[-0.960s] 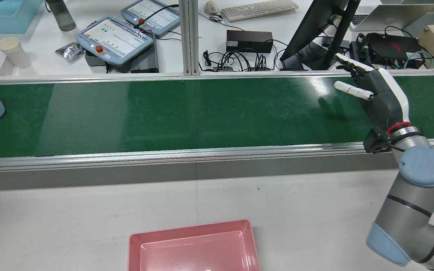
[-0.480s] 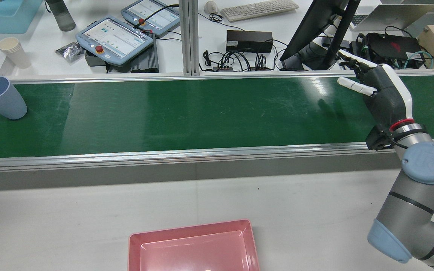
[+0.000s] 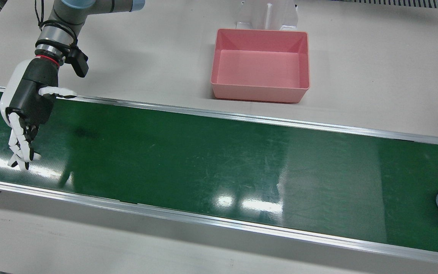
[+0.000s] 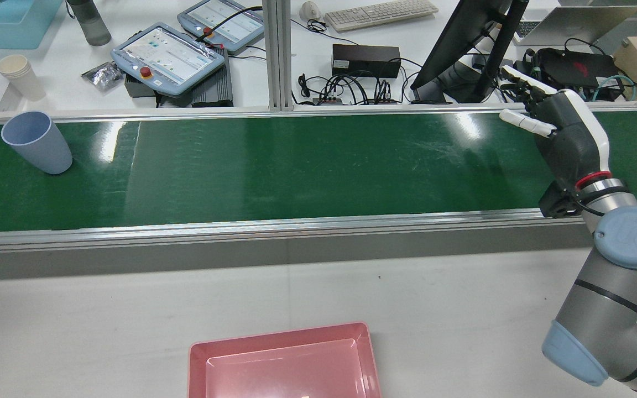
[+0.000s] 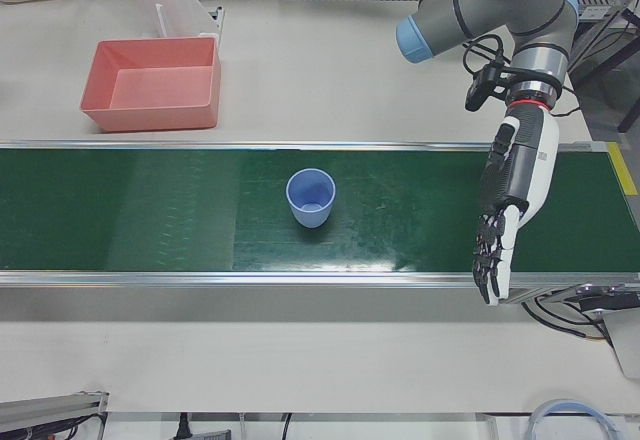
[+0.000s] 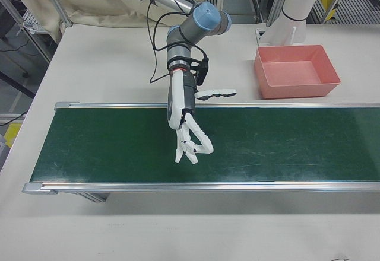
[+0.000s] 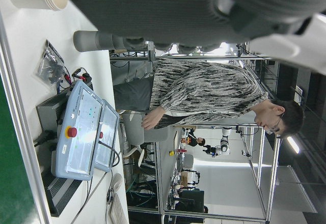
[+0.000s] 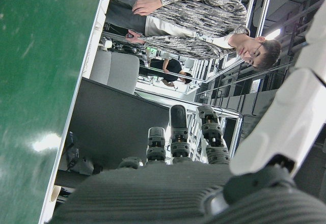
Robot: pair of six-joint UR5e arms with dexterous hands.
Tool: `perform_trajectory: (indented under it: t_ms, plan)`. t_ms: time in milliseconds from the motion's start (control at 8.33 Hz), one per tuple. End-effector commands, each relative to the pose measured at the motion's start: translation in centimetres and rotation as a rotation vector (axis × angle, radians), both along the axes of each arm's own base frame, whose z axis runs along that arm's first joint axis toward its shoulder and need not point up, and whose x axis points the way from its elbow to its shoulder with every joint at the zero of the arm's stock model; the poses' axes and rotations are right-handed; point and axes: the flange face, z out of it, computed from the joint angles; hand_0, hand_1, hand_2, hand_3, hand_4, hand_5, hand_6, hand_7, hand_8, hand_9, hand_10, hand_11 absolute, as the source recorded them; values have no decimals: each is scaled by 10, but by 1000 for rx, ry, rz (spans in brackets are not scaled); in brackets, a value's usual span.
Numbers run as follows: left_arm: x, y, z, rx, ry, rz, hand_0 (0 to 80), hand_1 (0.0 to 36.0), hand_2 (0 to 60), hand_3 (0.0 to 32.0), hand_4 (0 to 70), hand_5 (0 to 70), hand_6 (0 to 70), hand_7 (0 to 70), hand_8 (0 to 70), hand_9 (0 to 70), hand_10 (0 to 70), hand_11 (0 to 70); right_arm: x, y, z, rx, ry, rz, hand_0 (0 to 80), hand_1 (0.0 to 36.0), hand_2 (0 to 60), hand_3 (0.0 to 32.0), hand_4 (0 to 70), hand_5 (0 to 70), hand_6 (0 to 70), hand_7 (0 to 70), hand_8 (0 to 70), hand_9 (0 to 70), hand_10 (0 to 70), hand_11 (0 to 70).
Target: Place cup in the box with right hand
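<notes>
1. Waiting is the step in hand, as I judge it: the right hand [image 4: 564,138], black-palmed with white segmented fingers, hangs over the right end of the long green conveyor belt [image 4: 296,166] in the rear view, fingers spread wide and holding nothing.
2. The pale blue plastic cup [image 4: 36,142] stands upright, mouth up, on the belt's far left end in that view, well apart from the right hand.
3. The left hand [image 5: 510,200] hangs fingers-down over the belt in the left-front view, to the right of the cup, its fingers loosely apart and empty; it has no part in this task.
4. The shallow pink plastic box [image 3: 261,64] sits empty on the white table [image 3: 375,57], on the robot's side of the belt, roughly midway along it.
5. The next move calls for the cup to come within the right hand's reach. That hand must then stay open beside the cup wall before closing.
6. A sideways knock could tip the light cup over.
</notes>
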Motion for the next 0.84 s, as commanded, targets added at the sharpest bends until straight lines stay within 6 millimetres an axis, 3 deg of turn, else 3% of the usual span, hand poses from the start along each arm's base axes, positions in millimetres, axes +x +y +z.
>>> perform_trajectory:
  t_ms: [0,480,720]
  plan:
    - [0,0,0,0,0,1,0,0,0,0,0,0,0,0,0,0,0,0,-1,1,-2,4,-2,-4,406,94,94,0,48,21,91,435,67,181,0,0]
    - [0,0,0,0,0,1,0,0,0,0,0,0,0,0,0,0,0,0,-1,1,-2,5,-2,-3,418,104,98,0,37,25,93,435,66,180,0,0]
    - [0,0,-1,2,0,-1,0,0,0,0,0,0,0,0,0,0,0,0,-7,-3,-1,3,6,-5,380,81,103,0,44,17,91,439,60,173,0,0]
